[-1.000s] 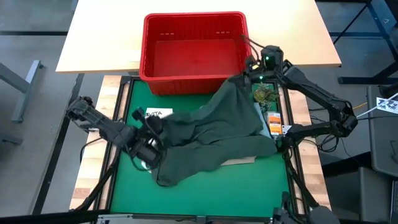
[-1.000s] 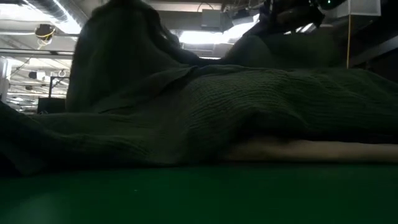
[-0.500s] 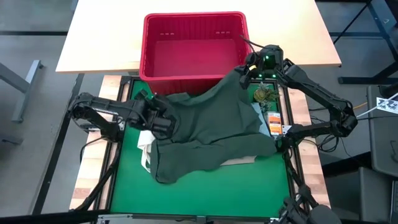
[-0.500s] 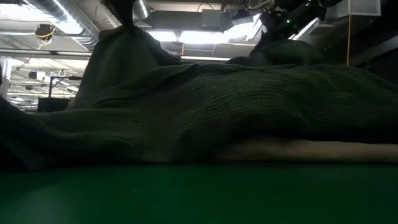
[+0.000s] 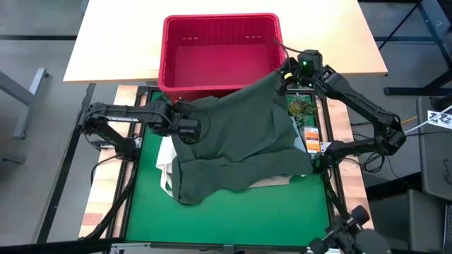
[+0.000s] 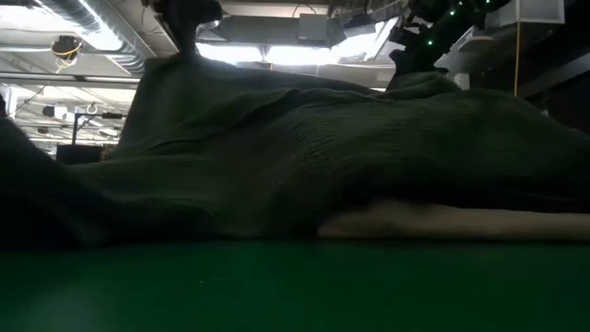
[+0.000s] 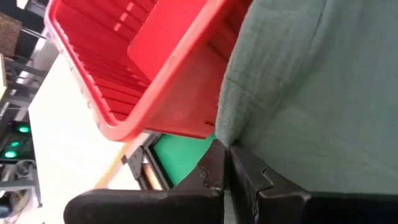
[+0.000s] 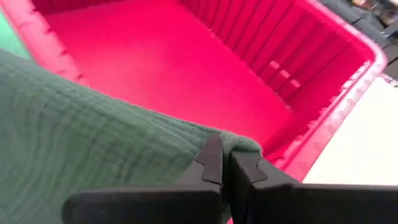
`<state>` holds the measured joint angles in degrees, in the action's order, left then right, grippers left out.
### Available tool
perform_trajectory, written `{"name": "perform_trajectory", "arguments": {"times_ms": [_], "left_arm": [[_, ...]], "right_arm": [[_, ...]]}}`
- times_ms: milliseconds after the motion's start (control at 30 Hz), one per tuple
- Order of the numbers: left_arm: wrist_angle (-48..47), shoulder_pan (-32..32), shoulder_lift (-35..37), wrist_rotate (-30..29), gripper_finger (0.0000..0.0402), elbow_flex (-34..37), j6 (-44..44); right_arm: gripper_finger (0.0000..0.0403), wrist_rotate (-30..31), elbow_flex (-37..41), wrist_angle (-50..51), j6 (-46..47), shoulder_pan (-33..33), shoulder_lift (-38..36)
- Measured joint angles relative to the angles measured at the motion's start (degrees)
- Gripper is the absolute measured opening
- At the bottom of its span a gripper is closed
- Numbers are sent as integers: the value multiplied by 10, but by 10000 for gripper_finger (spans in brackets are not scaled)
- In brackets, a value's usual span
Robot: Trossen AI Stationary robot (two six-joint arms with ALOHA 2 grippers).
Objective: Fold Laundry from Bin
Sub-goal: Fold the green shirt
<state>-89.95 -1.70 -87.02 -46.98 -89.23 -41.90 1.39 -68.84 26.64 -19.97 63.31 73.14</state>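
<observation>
I hold the dark olive-green garment (image 5: 240, 144) by two of its corners, lifted and stretched between my arms. My left jaws (image 5: 189, 128) are clamped on the cloth's edge near the front left corner of the red bin (image 5: 220, 58); in the left wrist view the two dark fingers (image 7: 214, 177) meet on a fold of green fabric, with the bin's rim and slotted wall just beyond. My right jaws (image 5: 284, 80) are pinched shut on the opposite corner, beside the bin's front right corner; the right wrist view shows that corner of cloth bunched at my fingertips (image 8: 214, 162), and past it the bare red floor of the bin.

From those two held corners the garment slopes down over the green mat (image 5: 233, 219) on the table (image 5: 116, 35), its lower part lying loose and rumpled toward the mat's near left. Its upper edge hangs against the bin's front wall. Under the garment lies a pale beige piece (image 5: 272, 182), showing at the right lower edge; at the left edge a whitish piece (image 5: 165, 159) shows, and I cannot tell if they are one. In the low view the green cloth (image 6: 304, 157) fills the width, draped like a tent, with the pale strip (image 6: 442, 221) flat on the mat beneath it.
</observation>
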Motion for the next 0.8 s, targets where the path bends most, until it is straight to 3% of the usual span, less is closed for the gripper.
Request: {"name": "perform_trajectory", "arguments": {"times_ms": [167, 467, 800], "left_arm": [[0, 21, 0, 6, 0, 0, 9], [0, 25, 0, 17, 0, 0, 40], [-1, -16, 0, 30, 0, 0, 103]], "right_arm": [[2, -32, 0, -34, 1, 20, 15], [2, -87, 0, -3, 1, 40, 35], [1, -200, 0, -9, -9, 40, -2]]}}
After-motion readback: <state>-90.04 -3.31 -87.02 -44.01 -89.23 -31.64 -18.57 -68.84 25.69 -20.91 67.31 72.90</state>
